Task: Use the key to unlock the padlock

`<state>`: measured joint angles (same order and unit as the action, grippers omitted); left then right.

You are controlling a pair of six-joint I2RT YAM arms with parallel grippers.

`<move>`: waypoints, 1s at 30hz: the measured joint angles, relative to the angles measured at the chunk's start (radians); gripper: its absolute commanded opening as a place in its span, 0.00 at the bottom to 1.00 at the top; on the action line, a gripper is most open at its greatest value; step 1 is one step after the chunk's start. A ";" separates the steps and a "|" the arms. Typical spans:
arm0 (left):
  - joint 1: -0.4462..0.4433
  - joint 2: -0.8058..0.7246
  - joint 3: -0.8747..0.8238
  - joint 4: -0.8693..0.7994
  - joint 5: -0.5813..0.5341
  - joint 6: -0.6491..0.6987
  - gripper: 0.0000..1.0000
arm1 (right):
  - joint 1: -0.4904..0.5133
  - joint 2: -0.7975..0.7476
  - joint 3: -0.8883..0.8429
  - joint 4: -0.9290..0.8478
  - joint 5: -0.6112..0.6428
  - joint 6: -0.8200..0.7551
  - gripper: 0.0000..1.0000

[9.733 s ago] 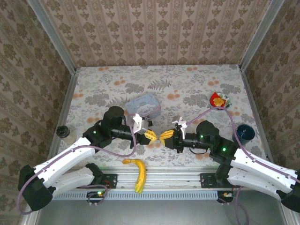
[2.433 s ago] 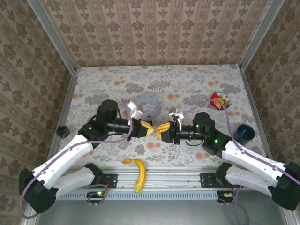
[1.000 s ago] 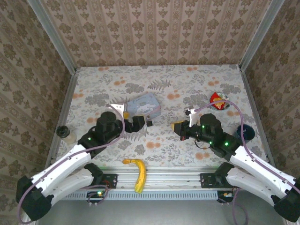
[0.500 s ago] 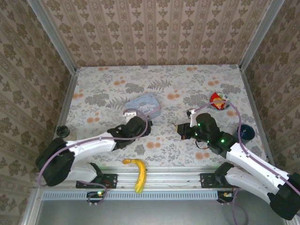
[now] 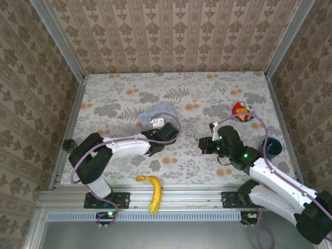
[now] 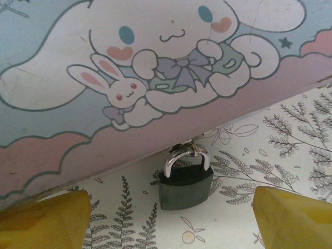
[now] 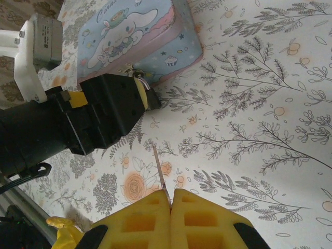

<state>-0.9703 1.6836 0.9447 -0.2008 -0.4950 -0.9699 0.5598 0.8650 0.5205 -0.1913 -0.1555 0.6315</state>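
A flat cloth of grey ferns and orange blossoms covers the bench [image 5: 218, 96]. The glossy pale blue cartoon tin [image 6: 155, 62] lies beyond the left fingers [image 6: 44, 220], blocky yellow foam spread wide. Between and just ahead of them sits the small dark squarish padlock [image 6: 185, 181], its silver shackle hooked at the tin's edge. The right fingers [image 7: 140, 223] pinch a thin metal key [image 7: 158, 168]; its head is buried between them.

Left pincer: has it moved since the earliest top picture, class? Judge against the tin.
Yes. The left pincer has moved away from the arm bases, towards the tin, and now sits at its near edge.
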 measured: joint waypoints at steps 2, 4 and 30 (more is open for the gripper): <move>0.000 0.033 0.031 -0.026 -0.013 -0.003 0.78 | -0.001 0.000 -0.001 0.000 0.006 0.003 0.00; 0.001 0.057 0.055 -0.050 -0.029 -0.003 0.77 | -0.002 0.000 -0.001 0.000 0.015 0.006 0.00; 0.024 0.127 0.079 -0.010 -0.045 0.019 0.75 | -0.006 -0.001 -0.038 0.031 0.056 0.050 0.00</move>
<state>-0.9466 1.8103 1.0237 -0.2104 -0.5396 -0.9504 0.5533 0.8639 0.4828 -0.1604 -0.0998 0.6819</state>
